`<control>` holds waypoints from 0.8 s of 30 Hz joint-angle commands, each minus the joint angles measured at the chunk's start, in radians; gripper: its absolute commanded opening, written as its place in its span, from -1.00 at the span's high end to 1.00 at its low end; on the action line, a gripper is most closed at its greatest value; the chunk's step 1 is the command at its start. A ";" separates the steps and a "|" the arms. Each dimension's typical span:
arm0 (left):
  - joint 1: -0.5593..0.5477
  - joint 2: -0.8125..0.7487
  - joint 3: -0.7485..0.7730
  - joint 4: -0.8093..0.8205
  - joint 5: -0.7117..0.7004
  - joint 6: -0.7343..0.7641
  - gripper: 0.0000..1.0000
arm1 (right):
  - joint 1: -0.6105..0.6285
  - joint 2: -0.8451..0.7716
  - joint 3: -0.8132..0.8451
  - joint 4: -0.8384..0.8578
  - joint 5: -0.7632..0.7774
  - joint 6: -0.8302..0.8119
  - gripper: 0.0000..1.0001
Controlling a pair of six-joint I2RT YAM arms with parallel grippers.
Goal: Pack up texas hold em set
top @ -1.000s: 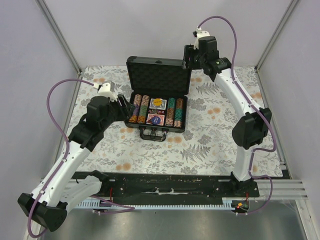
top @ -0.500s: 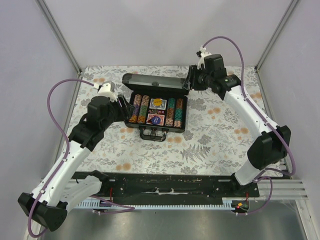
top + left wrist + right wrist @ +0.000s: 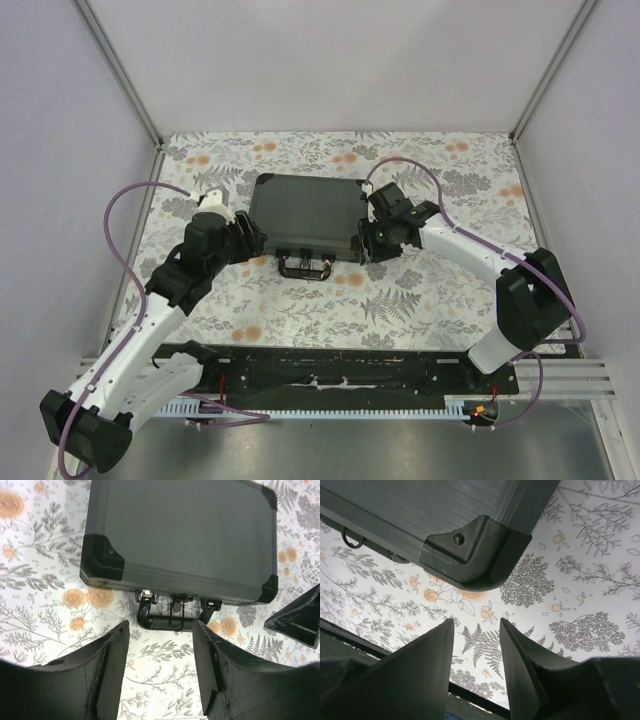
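Top external view shows you both arms at once. The black rectangular hard case [image 3: 305, 205] lies flat with its lid shut in the middle of the floral-patterned desk [image 3: 430, 290], and its black carrying handle [image 3: 305, 267] faces the arm bases. Your left arm reaches in from the near left with a bent elbow, bringing the left end effector [image 3: 250, 238] to the case's near left corner. Your right arm folds in from the right, its right end effector [image 3: 372, 245] low by the near right corner. From up there you cannot tell whether either one touches the case

Left wrist view gives you the front edge that the overhead blurs: metal latches [image 3: 148, 596] sit on either side of the handle [image 3: 167, 622], which lies flat on the cloth. The left end effector [image 3: 160, 630] stands partly open and holds nothing, with only desk between its fingers

Right wrist view shows you the moulded black corner cap [image 3: 470, 555] just beyond the tips. The right end effector [image 3: 476, 625] is also partly open and empty, clear of the case

The lid is finely ribbed dark grey with black caps on its corners
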 commanded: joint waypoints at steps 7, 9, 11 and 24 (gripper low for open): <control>0.002 -0.002 -0.186 0.201 0.150 -0.182 -0.32 | -0.003 -0.090 0.131 0.037 0.063 0.020 -0.32; -0.004 0.012 -0.238 0.269 0.185 -0.205 -0.35 | -0.003 -0.082 0.157 0.031 0.106 0.048 -0.57; -0.012 0.033 -0.275 0.318 0.210 -0.221 -0.36 | -0.006 -0.064 0.169 0.045 0.126 0.075 -0.71; -0.188 0.246 -0.397 0.726 0.192 -0.251 -0.47 | -0.074 0.155 0.278 0.052 0.160 0.186 -0.84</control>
